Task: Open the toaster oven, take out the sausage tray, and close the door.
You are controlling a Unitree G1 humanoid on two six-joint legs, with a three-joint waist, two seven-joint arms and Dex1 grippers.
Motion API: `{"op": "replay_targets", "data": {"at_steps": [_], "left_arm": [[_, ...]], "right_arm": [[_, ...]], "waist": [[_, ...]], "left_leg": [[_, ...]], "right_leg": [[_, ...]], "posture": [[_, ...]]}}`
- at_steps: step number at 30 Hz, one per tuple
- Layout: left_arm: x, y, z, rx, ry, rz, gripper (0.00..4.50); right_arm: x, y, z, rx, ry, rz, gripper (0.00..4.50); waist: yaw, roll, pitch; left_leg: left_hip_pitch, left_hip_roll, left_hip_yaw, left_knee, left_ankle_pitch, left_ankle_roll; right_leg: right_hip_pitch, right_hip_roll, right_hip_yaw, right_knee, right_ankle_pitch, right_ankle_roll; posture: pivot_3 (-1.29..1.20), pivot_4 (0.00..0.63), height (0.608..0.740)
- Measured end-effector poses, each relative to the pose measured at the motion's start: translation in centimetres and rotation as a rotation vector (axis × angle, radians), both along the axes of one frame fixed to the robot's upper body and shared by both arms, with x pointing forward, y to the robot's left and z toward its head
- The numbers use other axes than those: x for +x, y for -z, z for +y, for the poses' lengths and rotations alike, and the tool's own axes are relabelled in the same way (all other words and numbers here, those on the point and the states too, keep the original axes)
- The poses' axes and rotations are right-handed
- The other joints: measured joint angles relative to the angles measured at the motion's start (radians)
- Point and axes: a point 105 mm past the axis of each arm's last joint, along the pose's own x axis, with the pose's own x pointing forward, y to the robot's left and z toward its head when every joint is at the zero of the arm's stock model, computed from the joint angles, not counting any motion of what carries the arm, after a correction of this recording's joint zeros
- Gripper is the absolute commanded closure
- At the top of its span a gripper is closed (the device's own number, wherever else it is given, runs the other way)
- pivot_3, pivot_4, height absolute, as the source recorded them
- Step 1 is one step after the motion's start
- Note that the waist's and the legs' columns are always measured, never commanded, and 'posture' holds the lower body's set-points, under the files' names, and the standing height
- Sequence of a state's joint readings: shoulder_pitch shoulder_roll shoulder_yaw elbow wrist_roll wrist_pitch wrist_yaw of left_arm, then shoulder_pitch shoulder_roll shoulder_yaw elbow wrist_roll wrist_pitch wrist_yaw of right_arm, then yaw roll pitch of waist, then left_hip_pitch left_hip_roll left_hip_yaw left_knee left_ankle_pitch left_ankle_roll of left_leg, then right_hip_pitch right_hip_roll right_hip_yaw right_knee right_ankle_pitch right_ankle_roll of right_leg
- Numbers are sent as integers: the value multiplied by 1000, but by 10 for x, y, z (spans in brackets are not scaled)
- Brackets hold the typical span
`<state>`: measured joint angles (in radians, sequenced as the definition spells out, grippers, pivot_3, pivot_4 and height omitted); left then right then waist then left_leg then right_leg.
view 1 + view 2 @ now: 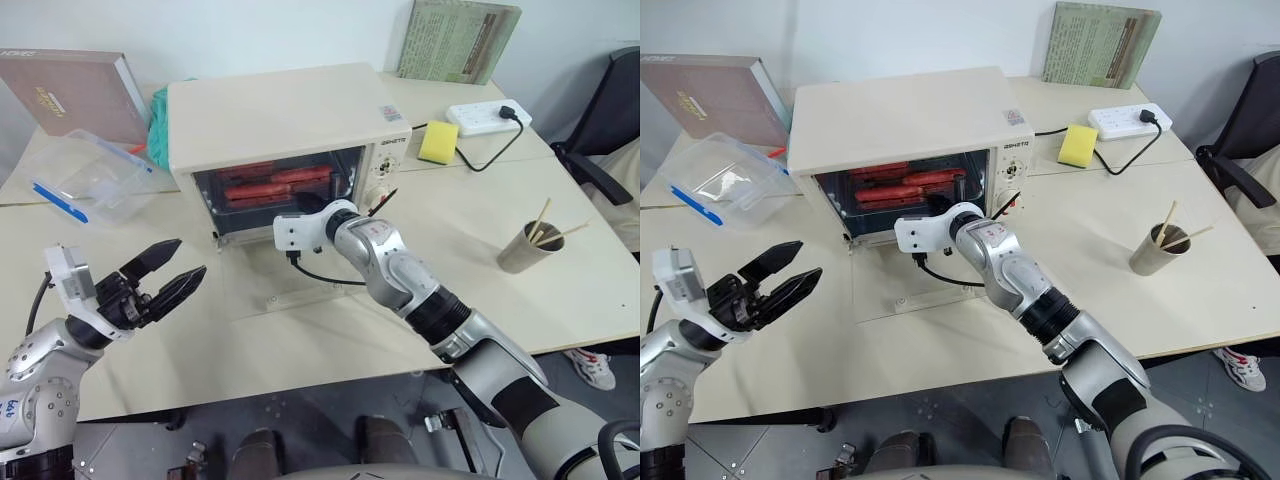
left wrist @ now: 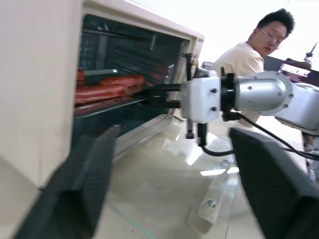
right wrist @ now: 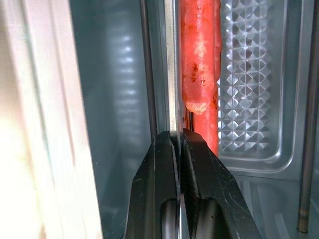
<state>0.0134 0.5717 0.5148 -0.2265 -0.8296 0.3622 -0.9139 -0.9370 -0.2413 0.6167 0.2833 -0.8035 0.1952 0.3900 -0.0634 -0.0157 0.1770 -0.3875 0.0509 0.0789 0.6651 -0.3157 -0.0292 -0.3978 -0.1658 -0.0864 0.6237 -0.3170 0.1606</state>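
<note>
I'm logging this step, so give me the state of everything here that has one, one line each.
toaster oven: open at the front.
door: folded down flat on the table.
sausage tray: inside the oven, front rim pinched by the right gripper.
right gripper: shut on the tray rim.
left gripper: open, holding nothing.
plastic box: open, no lid on it.
power strip: one plug in it.

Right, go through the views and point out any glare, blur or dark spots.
Left wrist view: the left hand has soft, out-of-focus fingers, window light glares off the glass door lying flat, and the background is washed out. Right wrist view: the sausage tray is sharp, the oven wall beside it dim. Left eye view: even light, with the toaster oven interior shadowed.
</note>
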Motion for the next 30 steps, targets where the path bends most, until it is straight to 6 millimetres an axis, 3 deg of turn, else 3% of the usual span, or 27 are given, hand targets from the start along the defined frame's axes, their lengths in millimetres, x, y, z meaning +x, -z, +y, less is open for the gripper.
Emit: {"op": "replay_targets", "data": {"at_steps": [21,30], "left_arm": [[-1,-2,17,10,-46,-2,24],[7,-1,25,2,-28,13,24]], "right_arm": [[-32,10,-22,-55,-127,-82,4500],[-52,14,-35,-82,-186,-47,4500]], "waist": [[5,0,0],[10,0,0]], "left_leg": [[0,0,1,0,0,0],[-1,0,1,0,0,0]], "right_leg": [[0,0,0,-2,0,0],[0,0,0,-2,0,0]], "posture": [[0,150,740],[0,150,740]]}}
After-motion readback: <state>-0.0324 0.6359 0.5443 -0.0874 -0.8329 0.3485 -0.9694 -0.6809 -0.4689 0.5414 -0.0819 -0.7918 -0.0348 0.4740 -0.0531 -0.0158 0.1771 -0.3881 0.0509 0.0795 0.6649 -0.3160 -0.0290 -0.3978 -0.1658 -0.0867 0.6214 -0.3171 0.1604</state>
